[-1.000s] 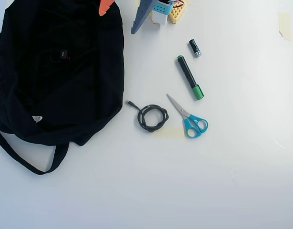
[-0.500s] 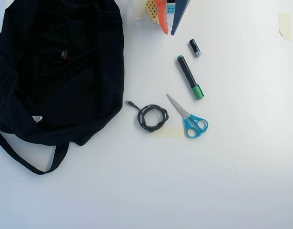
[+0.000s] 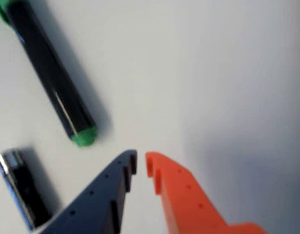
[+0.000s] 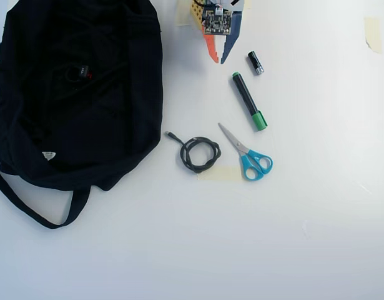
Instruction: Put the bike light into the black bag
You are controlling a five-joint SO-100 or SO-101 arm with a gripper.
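Only the overhead view showed the black bag (image 4: 117, 94) at nine o'clock, its white label (image 4: 49, 155) unreadable, while the gripper (image 3: 141, 163) sat nearly closed, empty.

- Work surface: flat white table (image 4: 179, 250), plain and matte.
- Large black soft fabric bag (image 4: 117, 125) with long strap, overhead view left; small white label visible on the fabric.
- Coiled black cable (image 4: 200, 154), centre, just right of the bag.
- Blue-handled metal scissors (image 4: 248, 155), beside the cable.
- Black cylindrical marker with green ends (image 4: 248, 101), above the scissors.
- Small black cylindrical battery (image 4: 255, 63), near the marker's upper end.
- Pale tape pieces (image 4: 373, 32) stuck flat to the table.
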